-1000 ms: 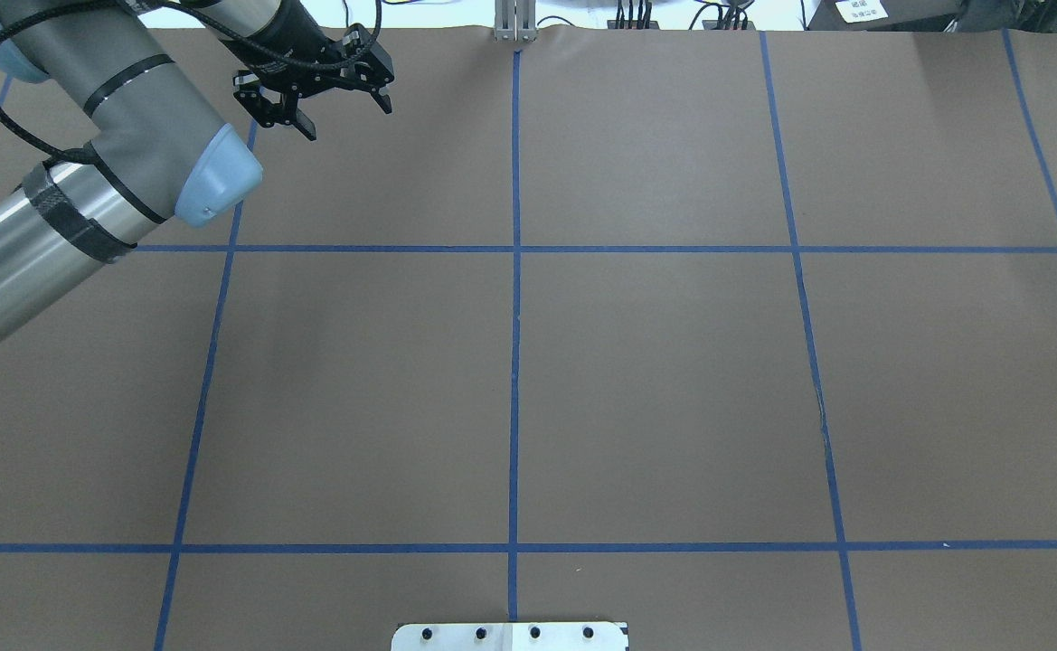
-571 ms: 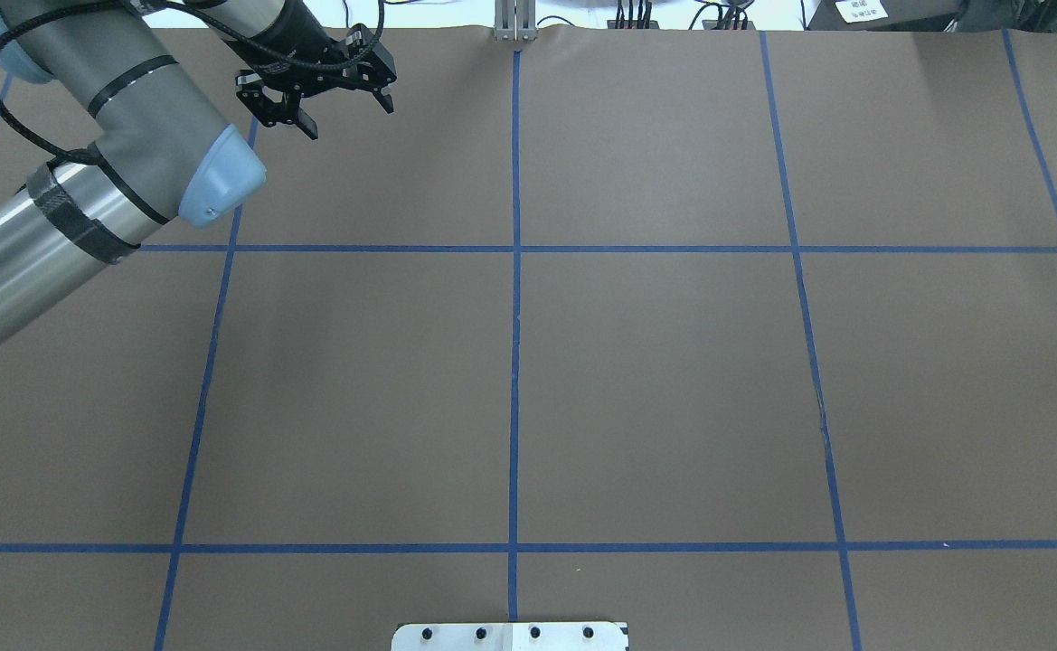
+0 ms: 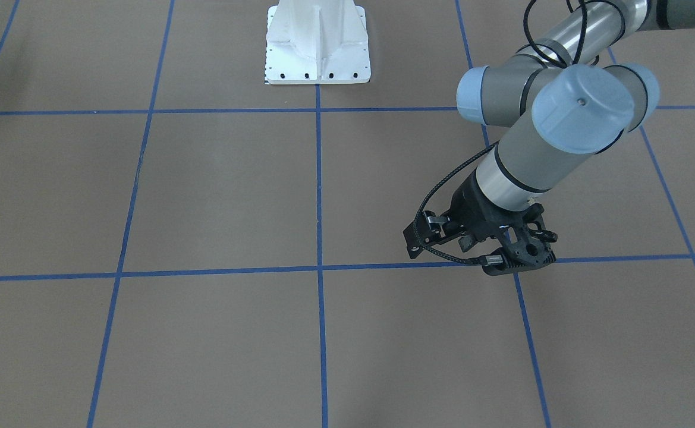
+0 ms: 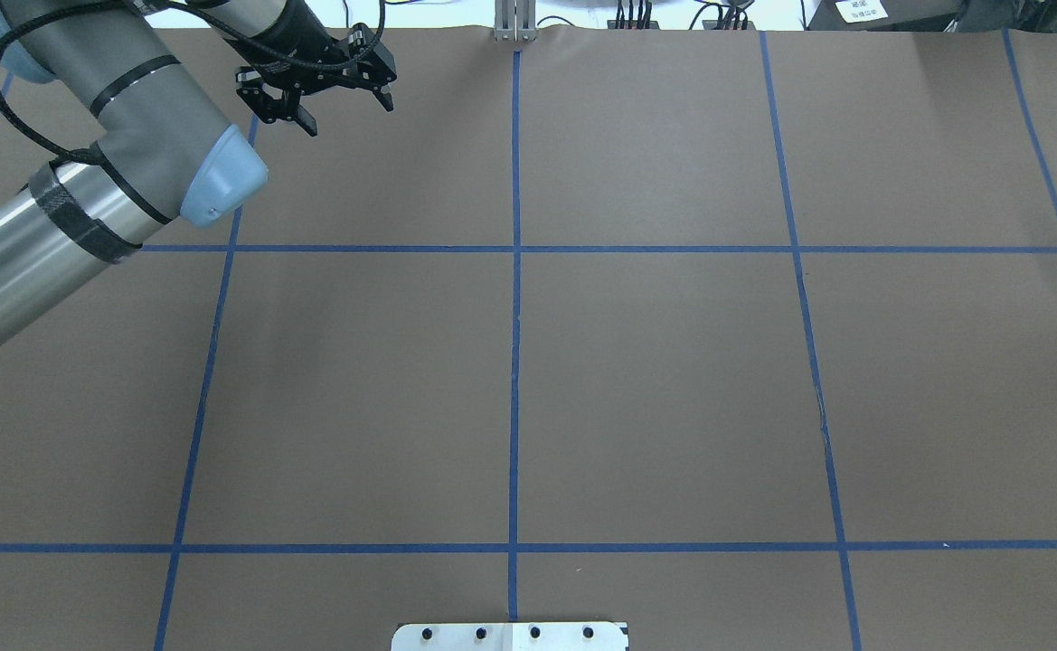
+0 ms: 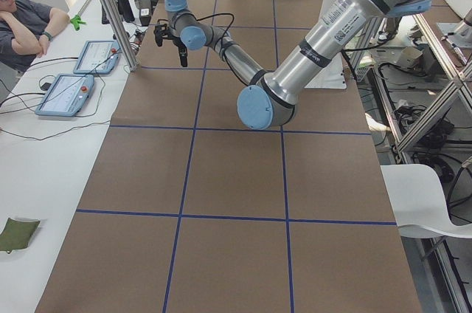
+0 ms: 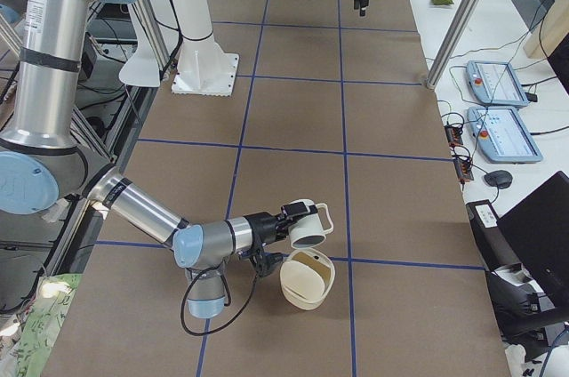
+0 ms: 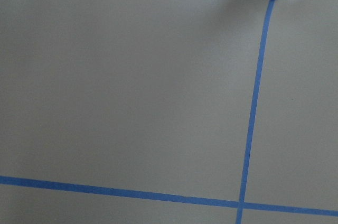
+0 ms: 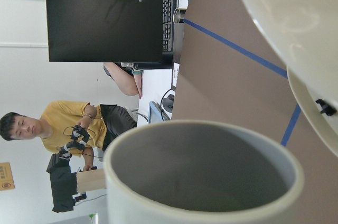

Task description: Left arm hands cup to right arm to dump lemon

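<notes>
The cream-white cup (image 6: pixel 308 224) lies tilted on its side at the tip of my right gripper (image 6: pixel 280 228), above a cream bowl (image 6: pixel 307 281). From this side view I cannot tell whether that gripper is shut. In the right wrist view the cup's (image 8: pixel 200 182) dark grey inside looks empty, with the bowl (image 8: pixel 296 18) beside it. The lemon is not visible in any view. My left gripper (image 4: pixel 347 117) is open and empty above the far left of the table. It also shows in the front view (image 3: pixel 472 258).
The brown table is marked with a blue tape grid. The white robot base plate (image 3: pixel 317 59) stands at the near middle edge. An aluminium post (image 4: pixel 514 23) stands at the far edge. Operators, tablets (image 6: pixel 493 84) and a monitor sit beyond the far side.
My left arm has drifted slightly toward the far edge with its gripper still open and empty. Nothing else in the overhead view has changed.
</notes>
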Tool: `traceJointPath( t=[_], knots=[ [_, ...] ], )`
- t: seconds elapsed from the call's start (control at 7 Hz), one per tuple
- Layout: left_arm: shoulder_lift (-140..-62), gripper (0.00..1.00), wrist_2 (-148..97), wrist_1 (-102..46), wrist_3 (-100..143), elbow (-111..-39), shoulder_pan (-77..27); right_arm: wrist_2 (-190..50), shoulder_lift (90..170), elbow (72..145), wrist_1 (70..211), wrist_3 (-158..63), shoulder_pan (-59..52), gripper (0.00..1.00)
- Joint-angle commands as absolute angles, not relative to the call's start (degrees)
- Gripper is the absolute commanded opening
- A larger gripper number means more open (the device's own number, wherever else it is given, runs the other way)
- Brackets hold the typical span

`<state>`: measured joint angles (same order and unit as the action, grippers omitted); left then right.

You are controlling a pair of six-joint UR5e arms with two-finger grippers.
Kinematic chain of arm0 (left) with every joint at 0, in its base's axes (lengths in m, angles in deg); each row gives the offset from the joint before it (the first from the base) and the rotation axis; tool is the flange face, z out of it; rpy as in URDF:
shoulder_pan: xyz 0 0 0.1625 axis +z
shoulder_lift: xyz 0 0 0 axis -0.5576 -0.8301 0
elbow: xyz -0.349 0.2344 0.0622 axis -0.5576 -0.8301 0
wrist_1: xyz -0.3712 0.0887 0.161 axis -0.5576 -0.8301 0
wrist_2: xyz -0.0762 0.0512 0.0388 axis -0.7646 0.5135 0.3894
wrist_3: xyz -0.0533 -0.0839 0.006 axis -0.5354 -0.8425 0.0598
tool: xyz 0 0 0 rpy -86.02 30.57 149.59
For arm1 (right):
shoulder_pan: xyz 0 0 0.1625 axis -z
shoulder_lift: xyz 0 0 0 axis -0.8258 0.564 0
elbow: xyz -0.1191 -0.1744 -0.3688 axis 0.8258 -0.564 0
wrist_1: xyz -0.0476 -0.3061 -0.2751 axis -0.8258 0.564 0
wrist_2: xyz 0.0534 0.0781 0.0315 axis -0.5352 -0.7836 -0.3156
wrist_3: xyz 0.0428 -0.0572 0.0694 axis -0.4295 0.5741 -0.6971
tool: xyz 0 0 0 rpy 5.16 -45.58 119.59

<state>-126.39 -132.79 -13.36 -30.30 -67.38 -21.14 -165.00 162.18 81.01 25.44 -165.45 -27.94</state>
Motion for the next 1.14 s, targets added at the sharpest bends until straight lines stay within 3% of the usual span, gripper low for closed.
traceJointPath(
  t=[0.0, 1.0],
  knots=[
    [-126.41, 1.00, -131.44, -13.27, -29.16, -67.32, -21.22, -164.18, 160.24, 80.54, 25.37, -177.95, -29.93, 0.09],
    [-126.94, 1.00, -128.88, -13.27, -28.89, -66.36, -19.37, -161.98, 160.23, 78.35, 19.13, -204.37, -30.99, 0.10]
  ],
)
